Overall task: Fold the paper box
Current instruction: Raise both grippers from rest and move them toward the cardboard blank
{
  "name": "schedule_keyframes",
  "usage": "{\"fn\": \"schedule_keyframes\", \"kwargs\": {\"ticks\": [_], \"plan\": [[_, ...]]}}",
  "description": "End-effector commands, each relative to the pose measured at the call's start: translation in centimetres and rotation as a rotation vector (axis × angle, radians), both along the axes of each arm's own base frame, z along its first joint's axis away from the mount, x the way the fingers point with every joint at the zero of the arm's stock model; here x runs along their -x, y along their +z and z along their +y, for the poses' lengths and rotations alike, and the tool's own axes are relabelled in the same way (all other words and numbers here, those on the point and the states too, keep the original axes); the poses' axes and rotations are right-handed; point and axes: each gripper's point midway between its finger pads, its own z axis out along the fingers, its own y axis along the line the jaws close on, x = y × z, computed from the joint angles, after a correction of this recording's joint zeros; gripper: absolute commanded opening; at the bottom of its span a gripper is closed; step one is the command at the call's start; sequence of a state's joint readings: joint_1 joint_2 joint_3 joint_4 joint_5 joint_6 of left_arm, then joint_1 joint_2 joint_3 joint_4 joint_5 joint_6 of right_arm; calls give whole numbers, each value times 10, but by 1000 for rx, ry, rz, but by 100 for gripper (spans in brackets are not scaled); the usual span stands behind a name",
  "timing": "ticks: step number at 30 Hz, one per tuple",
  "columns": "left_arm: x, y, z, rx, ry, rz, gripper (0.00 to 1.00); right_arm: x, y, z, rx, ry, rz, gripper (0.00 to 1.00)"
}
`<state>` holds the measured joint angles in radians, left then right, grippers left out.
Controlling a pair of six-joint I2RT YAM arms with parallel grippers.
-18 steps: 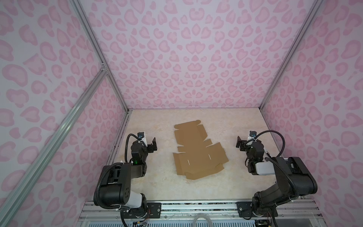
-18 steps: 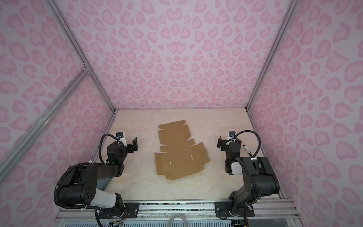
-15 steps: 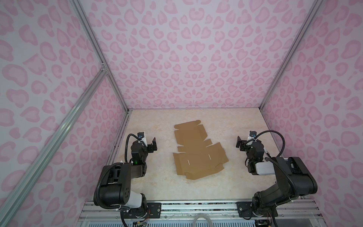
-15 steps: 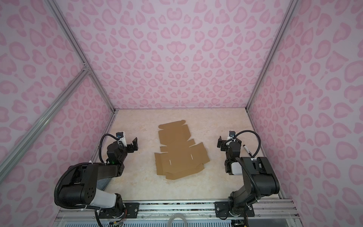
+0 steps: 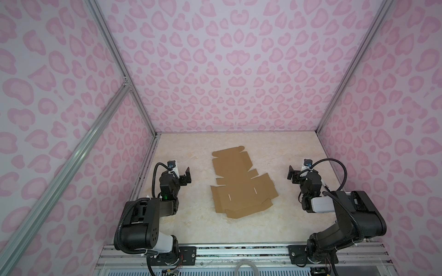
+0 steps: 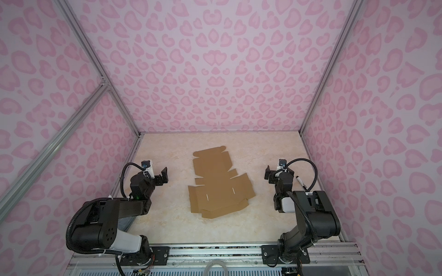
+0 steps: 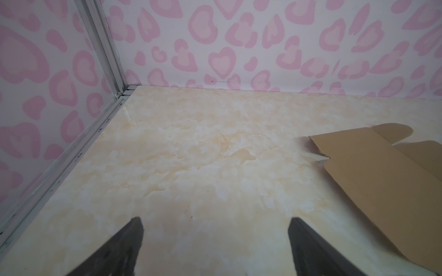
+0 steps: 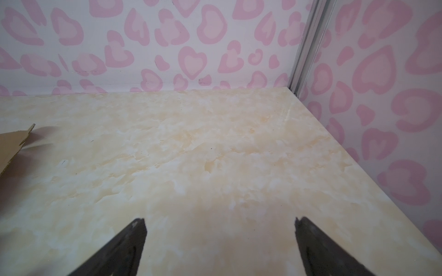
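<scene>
Box lies unfolded on the table; I see my left hand and right hand both spread wide, empty, well apart from it.

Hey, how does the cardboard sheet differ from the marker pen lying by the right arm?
The cardboard sheet is broad, flat and brown; the marker pen is a thin stick. The cardboard sheet lies mid-table; the marker pen lies near the right wall. Both rest on the table, and neither the left gripper nor the right gripper touches them.
</scene>
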<state>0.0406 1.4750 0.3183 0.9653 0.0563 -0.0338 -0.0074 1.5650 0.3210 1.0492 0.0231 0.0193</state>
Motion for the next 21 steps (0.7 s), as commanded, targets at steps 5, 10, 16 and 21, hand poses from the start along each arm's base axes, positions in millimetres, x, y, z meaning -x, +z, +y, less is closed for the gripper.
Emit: {"fn": "schedule_keyframes", "kwargs": {"ticks": [5,10,16,21], "plan": [[-3,8,-1,-5,-9,-29,97,-1,1,0,-3,-3,-4,100],[-3,8,0,-5,-8,-29,97,0,1,0,-3,-2,-4,100],[-3,8,-1,-5,-10,-29,97,3,6,-3,8,-37,-27,100],[-8,27,15,1,90,-11,97,22,57,8,138,-115,-92,100]]}}
